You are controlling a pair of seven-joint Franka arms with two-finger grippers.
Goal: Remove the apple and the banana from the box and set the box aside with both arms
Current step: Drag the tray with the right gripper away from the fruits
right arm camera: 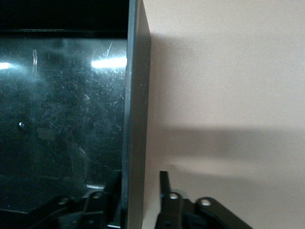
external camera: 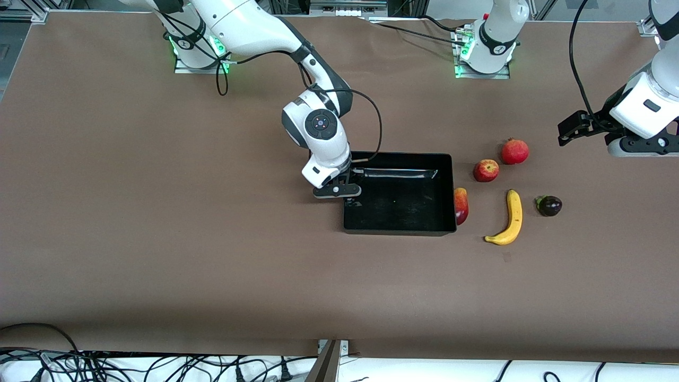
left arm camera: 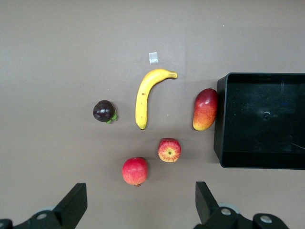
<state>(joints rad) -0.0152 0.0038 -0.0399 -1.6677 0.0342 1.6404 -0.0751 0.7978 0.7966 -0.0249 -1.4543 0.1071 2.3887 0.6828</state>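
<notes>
The black box (external camera: 398,232) stands mid-table, nothing in it. My right gripper (external camera: 337,190) is down at its wall toward the right arm's end. In the right wrist view one finger is inside and one finger (right arm camera: 164,183) outside the wall (right arm camera: 136,95), with a gap, so the gripper (right arm camera: 140,176) is open. The banana (external camera: 510,218) and the small red apple (external camera: 486,170) lie on the table beside the box, toward the left arm's end. My left gripper (external camera: 570,130) hangs open and empty, high over that end of the table. Its wrist view shows the gripper (left arm camera: 138,205), banana (left arm camera: 145,95), apple (left arm camera: 169,150) and box (left arm camera: 220,119).
A red-yellow mango (external camera: 461,205) lies against the box's wall on the left arm's side. A round red pomegranate-like fruit (external camera: 514,151) lies beside the apple, farther from the front camera. A dark purple fruit (external camera: 549,205) lies beside the banana.
</notes>
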